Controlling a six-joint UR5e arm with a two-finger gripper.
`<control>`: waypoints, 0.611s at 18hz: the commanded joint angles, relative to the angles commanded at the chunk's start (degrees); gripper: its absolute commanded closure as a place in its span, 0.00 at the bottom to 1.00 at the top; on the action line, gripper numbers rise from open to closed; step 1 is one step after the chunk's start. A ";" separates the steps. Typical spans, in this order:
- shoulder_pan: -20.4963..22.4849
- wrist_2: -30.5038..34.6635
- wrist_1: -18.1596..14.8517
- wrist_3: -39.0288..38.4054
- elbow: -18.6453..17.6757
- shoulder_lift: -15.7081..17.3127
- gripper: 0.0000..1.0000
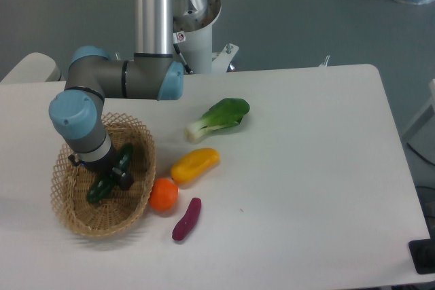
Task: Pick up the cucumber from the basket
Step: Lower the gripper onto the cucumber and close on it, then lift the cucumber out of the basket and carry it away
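- We take the basket [81, 219] as our landmark; it sits on the white counter [306, 168], and the cucumber [102, 188] lies inside it, toward its middle, partly covered by the arm.
- Our hand [112, 173] hangs down inside the basket, right over the cucumber; 1 dark finger [124, 180] shows at the cucumber's right side. The jaws are released.
- The arm's blue-capped wrist [76, 123] stands over the basket's left part and leaves the cucumber's upper end in sight.
- Just beside the basket's right rim, touching or nearly so, sits 1 orange [164, 194].
- Further right of the basket lie a yellow vegetable [195, 164] and, nearer us, a purple sweet potato [187, 219].
- A bok choy [219, 118] lies well apart, up and right of the basket.
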 joint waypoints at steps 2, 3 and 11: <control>0.00 -0.09 0.00 -0.18 0.26 0.44 0.99; 0.09 -0.09 -0.09 -0.18 0.26 0.70 1.00; 4.12 -1.49 -1.32 -0.18 2.81 5.18 0.99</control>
